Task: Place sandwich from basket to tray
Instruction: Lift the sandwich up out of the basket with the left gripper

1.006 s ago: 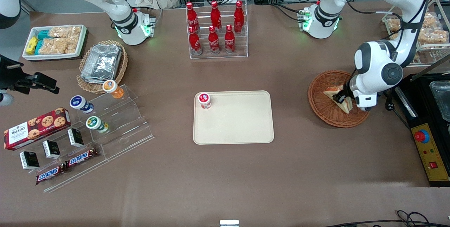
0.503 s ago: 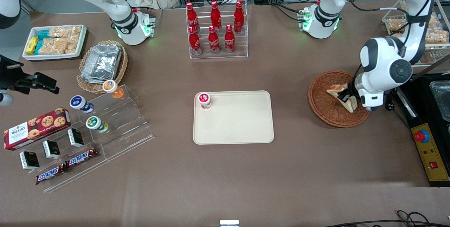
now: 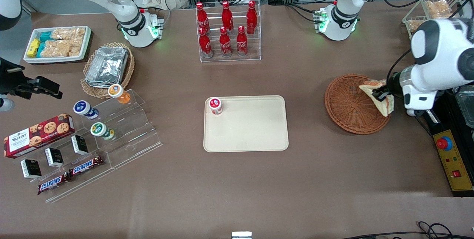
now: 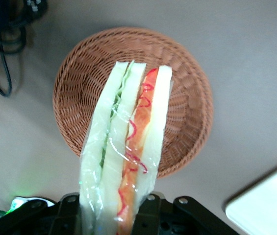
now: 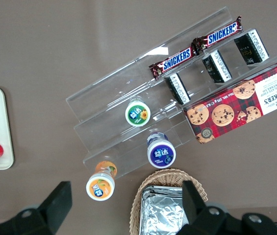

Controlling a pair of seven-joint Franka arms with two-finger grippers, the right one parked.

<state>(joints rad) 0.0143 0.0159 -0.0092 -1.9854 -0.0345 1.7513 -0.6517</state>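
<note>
My left gripper (image 3: 381,94) is shut on the sandwich (image 3: 378,91), a plastic-wrapped wedge of pale bread with red, orange and green filling. It holds it in the air above the edge of the reddish-brown wicker basket (image 3: 348,109) that lies toward the working arm's end. In the left wrist view the sandwich (image 4: 126,147) stands between the black fingers (image 4: 148,215), with the basket (image 4: 187,98) below it, holding nothing. The cream-beige tray (image 3: 251,131) lies at the table's middle, toward the parked arm from the basket; its corner shows in the left wrist view (image 4: 270,203).
A small red-lidded jar (image 3: 215,105) stands on the tray's corner. A clear rack of red cola bottles (image 3: 226,32) stands farther from the front camera. A black appliance with a yellow control box (image 3: 453,157) sits beside the basket. Snack stands and a foil-container basket (image 3: 107,67) lie toward the parked arm's end.
My left gripper has lifted the sandwich out of the basket and carried it up and toward the working arm's end of the table. The basket now holds nothing.
</note>
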